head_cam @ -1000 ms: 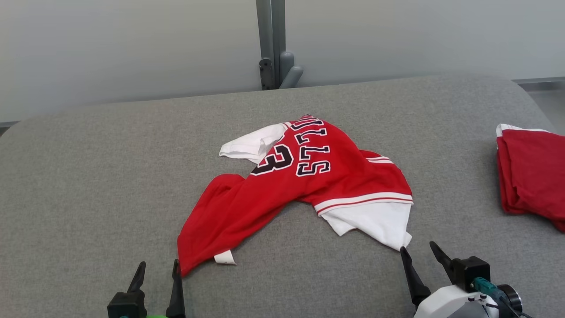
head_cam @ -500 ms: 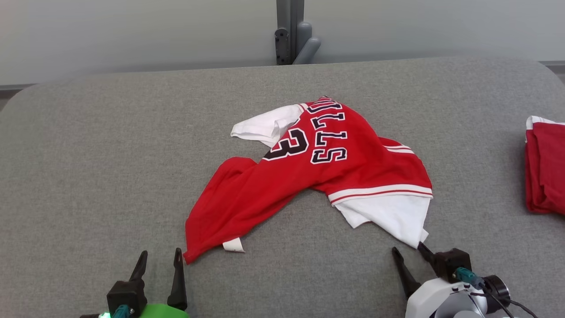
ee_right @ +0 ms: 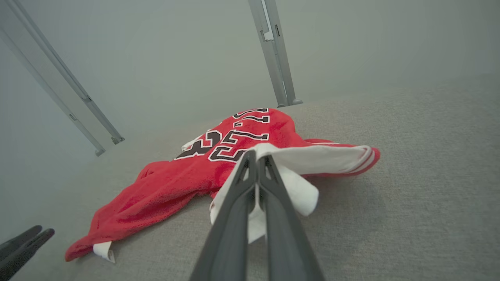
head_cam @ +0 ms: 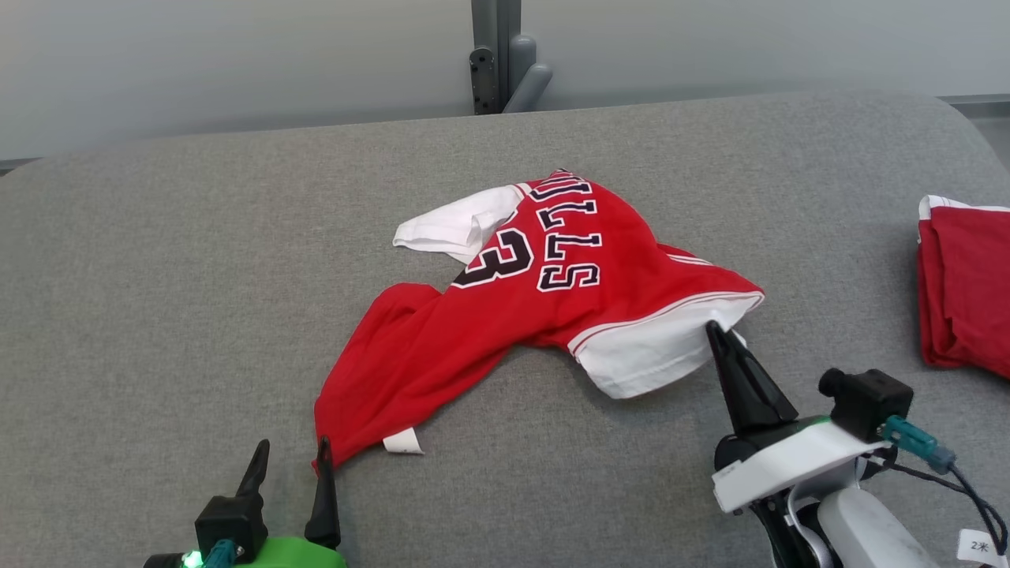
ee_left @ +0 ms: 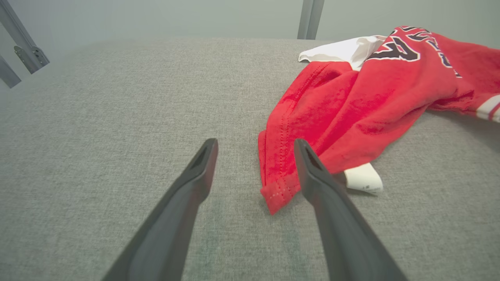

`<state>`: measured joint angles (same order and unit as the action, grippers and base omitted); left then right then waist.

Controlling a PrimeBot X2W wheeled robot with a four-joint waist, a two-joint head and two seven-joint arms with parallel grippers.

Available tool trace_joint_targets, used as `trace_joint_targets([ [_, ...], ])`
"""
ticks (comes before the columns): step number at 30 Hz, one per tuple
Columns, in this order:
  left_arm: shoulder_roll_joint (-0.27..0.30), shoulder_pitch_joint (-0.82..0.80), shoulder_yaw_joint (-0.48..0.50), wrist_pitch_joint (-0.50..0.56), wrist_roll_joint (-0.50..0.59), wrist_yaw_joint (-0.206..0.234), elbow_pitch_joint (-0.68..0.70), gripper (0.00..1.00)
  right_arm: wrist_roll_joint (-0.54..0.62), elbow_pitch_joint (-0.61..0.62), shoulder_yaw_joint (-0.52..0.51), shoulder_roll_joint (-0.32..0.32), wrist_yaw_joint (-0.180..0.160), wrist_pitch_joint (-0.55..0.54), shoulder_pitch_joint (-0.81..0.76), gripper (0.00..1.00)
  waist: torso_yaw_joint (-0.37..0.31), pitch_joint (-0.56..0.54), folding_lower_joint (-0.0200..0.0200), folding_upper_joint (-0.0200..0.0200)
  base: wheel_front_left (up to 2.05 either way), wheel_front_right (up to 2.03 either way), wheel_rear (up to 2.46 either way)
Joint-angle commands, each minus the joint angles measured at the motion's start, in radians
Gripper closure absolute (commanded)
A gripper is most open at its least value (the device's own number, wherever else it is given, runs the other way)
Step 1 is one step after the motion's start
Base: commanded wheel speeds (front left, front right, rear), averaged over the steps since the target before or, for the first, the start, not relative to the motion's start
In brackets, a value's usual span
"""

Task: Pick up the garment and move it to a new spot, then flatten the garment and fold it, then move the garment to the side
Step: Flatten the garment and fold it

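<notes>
The garment (head_cam: 513,315), a red jersey with black-and-white lettering and white sleeves, lies crumpled in the middle of the grey padded table (head_cam: 158,276). My right gripper (head_cam: 715,331) is shut on the garment's white sleeve (head_cam: 647,359) at its right side and holds that edge raised off the table. In the right wrist view the fingers (ee_right: 250,183) are pressed together with white cloth (ee_right: 300,191) pinched between them. My left gripper (head_cam: 293,451) stands open at the garment's near-left red corner (ee_left: 275,191), which lies between its fingers in the left wrist view.
A folded red garment (head_cam: 963,292) lies at the table's right edge. A white label (head_cam: 402,442) sticks out under the near-left corner. A grey metal post (head_cam: 493,55) rises behind the table's far edge. Bare grey padding stretches to the left.
My right gripper has shut on the white sleeve and lifted it up and away from me, bunching the garment's right side. The left gripper stays open. The head camera shifted slightly.
</notes>
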<state>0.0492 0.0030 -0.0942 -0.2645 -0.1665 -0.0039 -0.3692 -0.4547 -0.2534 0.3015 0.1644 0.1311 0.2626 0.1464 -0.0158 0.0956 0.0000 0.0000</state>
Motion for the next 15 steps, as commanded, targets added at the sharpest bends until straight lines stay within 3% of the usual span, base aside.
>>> trace_joint_targets([
  [1,0.003,-0.010,0.000,0.001,0.006,0.000,0.000,0.00,-0.088,0.048,-0.003,0.018,-0.001,0.003,-0.028,1.00,-0.007,0.003,0.0000,0.0000,0.00,0.00,0.00],
  [3,0.003,-0.014,-0.005,0.001,0.011,-0.002,-0.008,0.00,-0.144,0.012,0.011,0.070,-0.001,-0.006,-0.051,1.00,-0.010,0.006,0.0000,0.0000,0.00,0.00,0.00],
  [4,0.003,-0.016,-0.007,0.001,0.011,-0.002,-0.011,0.00,-0.158,-0.042,0.022,0.085,-0.001,-0.038,-0.052,0.69,-0.011,0.007,0.0000,0.0000,0.00,0.00,0.00],
  [5,0.003,-0.019,-0.009,0.001,0.008,0.000,-0.013,0.00,-0.141,-0.071,0.037,0.102,0.001,-0.034,-0.026,0.00,-0.011,0.009,0.0000,0.0000,0.00,0.00,0.00],
  [9,0.004,-0.025,-0.016,0.001,0.011,0.003,-0.025,0.00,-0.034,-0.283,-0.039,0.095,-0.001,-0.004,0.032,0.00,0.001,0.004,0.0000,0.0000,0.00,0.00,0.00],
  [12,0.003,-0.019,-0.011,0.001,0.010,0.008,-0.023,0.00,0.042,-0.318,-0.097,0.073,-0.001,0.003,0.046,0.00,0.005,-0.007,0.0000,0.0000,0.00,0.00,0.00],
  [15,0.003,0.002,0.009,0.001,0.016,0.017,-0.009,0.00,0.162,-0.260,-0.201,0.027,0.000,0.003,0.027,0.00,0.003,-0.029,0.0000,0.0000,0.00,0.00,0.00],
])
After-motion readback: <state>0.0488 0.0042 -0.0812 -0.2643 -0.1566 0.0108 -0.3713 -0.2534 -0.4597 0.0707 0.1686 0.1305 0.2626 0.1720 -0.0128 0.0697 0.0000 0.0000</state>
